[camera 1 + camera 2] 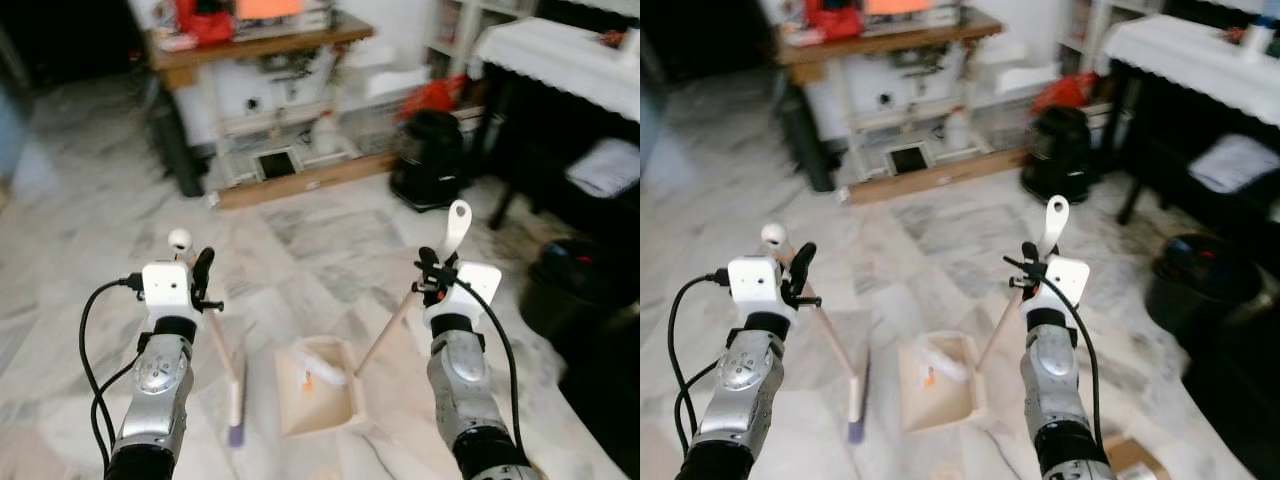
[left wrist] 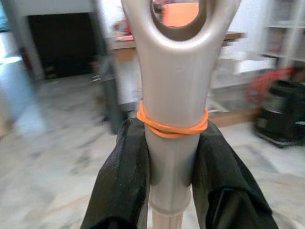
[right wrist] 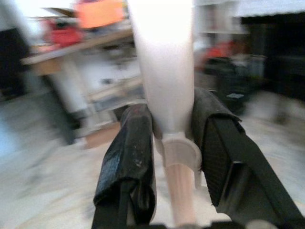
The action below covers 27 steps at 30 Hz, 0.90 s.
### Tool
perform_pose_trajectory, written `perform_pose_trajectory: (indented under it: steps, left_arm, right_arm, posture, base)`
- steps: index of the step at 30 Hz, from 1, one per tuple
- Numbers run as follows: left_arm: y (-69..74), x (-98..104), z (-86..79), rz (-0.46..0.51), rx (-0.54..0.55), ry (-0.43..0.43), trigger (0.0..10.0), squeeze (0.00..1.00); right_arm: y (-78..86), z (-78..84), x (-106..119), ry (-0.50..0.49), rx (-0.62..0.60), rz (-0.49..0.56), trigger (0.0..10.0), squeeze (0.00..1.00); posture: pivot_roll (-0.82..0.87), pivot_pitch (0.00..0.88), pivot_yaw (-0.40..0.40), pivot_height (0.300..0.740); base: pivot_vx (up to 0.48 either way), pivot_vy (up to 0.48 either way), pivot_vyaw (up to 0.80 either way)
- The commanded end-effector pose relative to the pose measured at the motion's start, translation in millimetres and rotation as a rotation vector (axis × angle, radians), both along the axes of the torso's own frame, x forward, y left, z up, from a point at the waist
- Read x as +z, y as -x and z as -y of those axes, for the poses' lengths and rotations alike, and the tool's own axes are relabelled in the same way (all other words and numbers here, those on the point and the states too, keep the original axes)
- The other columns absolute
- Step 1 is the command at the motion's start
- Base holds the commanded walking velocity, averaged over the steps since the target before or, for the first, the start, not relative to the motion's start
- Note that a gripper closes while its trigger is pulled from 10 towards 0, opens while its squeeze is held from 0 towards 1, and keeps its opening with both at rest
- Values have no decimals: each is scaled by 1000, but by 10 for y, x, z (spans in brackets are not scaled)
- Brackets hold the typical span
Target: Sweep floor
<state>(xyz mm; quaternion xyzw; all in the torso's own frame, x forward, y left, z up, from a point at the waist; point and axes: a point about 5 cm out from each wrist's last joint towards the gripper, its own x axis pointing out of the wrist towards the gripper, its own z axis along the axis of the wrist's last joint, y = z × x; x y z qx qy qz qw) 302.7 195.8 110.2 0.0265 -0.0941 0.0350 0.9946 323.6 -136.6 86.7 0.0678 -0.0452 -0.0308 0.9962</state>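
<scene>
With the left tool (image 1: pixel 196 272) clamping the broom (image 1: pixel 222 352) and the right tool (image 1: pixel 434 270) the dustpan (image 1: pixel 320 388) at lower centre, a jerky sweep could scatter the scrap.

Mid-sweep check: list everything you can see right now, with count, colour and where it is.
broom: 1, pale handle, purple bristles, on floor, held by left gripper
dustpan: 1, cream, on floor between the arms, small debris inside, handle in right gripper
wooden table: 1, brown, far side, red and orange items on top
black bag: 1, beside table
black bin: 1, right side
left gripper: shut on broom handle
right gripper: shut on dustpan handle
</scene>
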Motion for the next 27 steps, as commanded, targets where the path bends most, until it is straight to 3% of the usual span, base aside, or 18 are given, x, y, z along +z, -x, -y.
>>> perform_pose_trajectory:
  steps: [1, 27]
  left_arm:
    - [-30, 98, 27, 42, -8, -30, 10000, 0]
    - [14, 107, -13, 52, 16, -53, 10000, 0]
  right_arm:
    - [-45, 73, 134, -5, -25, 57, 10000, 0]
    - [-25, 43, 109, -24, -19, 48, 10000, 0]
  posture:
    - [33, 0, 38, 740]
    - [48, 0, 39, 740]
  base:
    - [0, 0, 800]
    - [0, 0, 800]
